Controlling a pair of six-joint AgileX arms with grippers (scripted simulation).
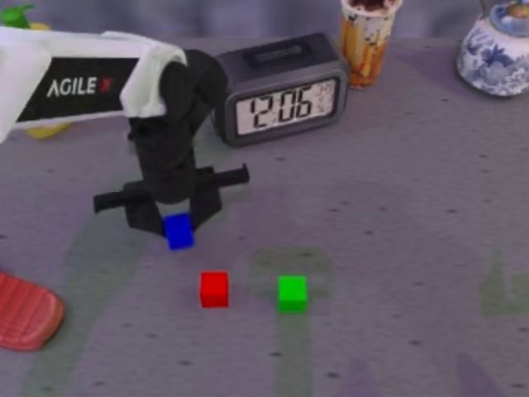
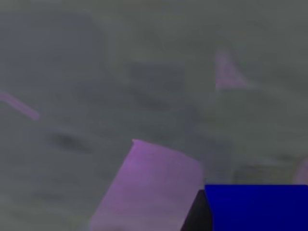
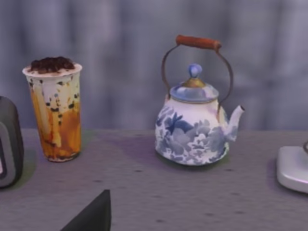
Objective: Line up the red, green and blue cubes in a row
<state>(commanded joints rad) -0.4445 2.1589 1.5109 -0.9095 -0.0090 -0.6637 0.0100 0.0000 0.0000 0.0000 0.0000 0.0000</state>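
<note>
The left arm has a white shell bearing a black panel with "AGILE" in white lettering and a red mark. Its wrist section is black and cylindrical. The left gripper is black, with a horizontal crossbar running from 9 to 3 o'clock.

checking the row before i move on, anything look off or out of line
The blue cube sits out of line: it is up and to the left of the red cube and green cube, which already lie side by side. The left tool is at it. Nothing looks spilled or damaged.
</note>
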